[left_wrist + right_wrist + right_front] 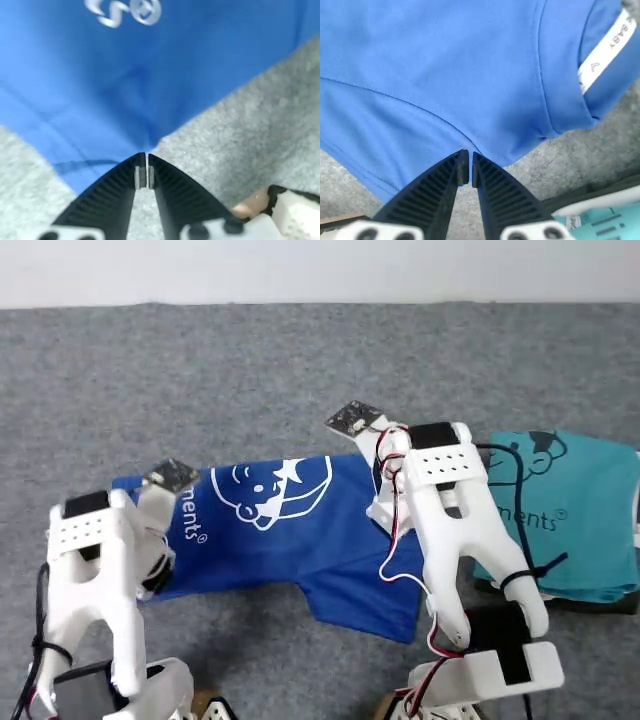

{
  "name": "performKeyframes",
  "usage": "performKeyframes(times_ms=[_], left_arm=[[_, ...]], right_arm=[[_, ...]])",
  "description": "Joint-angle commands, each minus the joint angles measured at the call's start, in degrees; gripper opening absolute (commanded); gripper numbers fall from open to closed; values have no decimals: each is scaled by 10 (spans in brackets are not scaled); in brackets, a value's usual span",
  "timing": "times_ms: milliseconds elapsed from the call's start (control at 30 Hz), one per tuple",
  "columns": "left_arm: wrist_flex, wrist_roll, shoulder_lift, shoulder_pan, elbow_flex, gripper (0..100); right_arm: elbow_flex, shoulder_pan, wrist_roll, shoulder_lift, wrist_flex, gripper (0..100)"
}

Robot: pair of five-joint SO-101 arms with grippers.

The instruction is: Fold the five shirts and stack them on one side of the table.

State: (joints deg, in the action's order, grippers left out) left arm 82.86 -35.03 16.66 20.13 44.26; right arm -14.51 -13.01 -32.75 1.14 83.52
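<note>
Grey carpeted counter carries the blue shirt at centre, long axis left-right, collar end rightward. Folded teal shirt lies at the right edge. Left gripper and right gripper are each clenched on the blue shirt's edge.

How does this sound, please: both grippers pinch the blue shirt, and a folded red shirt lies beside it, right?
Only the colour is wrong: in the high view the folded shirt is teal, not red. The left gripper and right gripper both pinch the blue shirt.
</note>
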Motion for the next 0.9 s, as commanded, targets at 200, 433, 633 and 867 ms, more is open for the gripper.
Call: performKeyframes(times_ms=[200, 433, 633, 867], left_arm=[[55, 57, 24, -56, -172, 15], [54, 124, 24, -290, -204, 17], [15, 175, 18, -462, -210, 154], [-18, 189, -1, -604, -211, 206]], right_arm=[[247, 64, 8, 4, 194, 14], [260, 162, 6, 95, 195, 18], [167, 218, 3, 196, 194, 18], [88, 284, 2, 290, 193, 19]])
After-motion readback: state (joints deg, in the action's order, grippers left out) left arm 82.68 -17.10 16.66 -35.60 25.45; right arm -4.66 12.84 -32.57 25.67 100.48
